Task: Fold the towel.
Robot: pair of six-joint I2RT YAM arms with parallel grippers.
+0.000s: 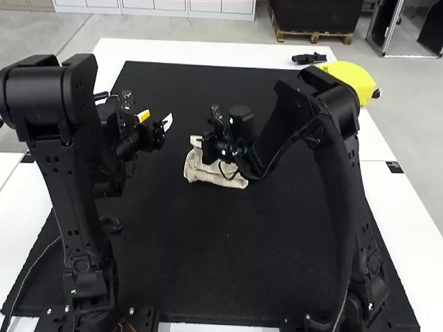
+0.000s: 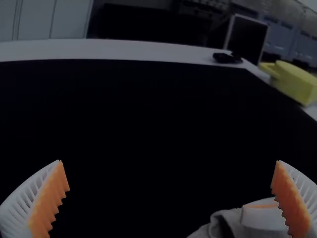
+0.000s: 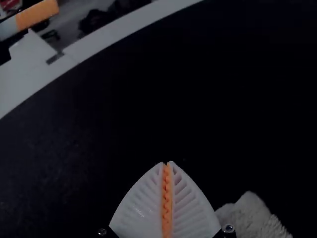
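Bunched towel [image 1: 208, 173] beside my clenched right pincer [image 1: 196, 141]
My left pincer [image 1: 156, 120] is spread open, nearer the bench's [image 1: 194, 50] left edge; the towel lies well in from every edge.

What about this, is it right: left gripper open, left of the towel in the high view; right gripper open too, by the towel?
Not quite: the right gripper is shut, its pads meeting, per the right wrist view. It is by the towel, and the left gripper is open, left of the towel in the high view.
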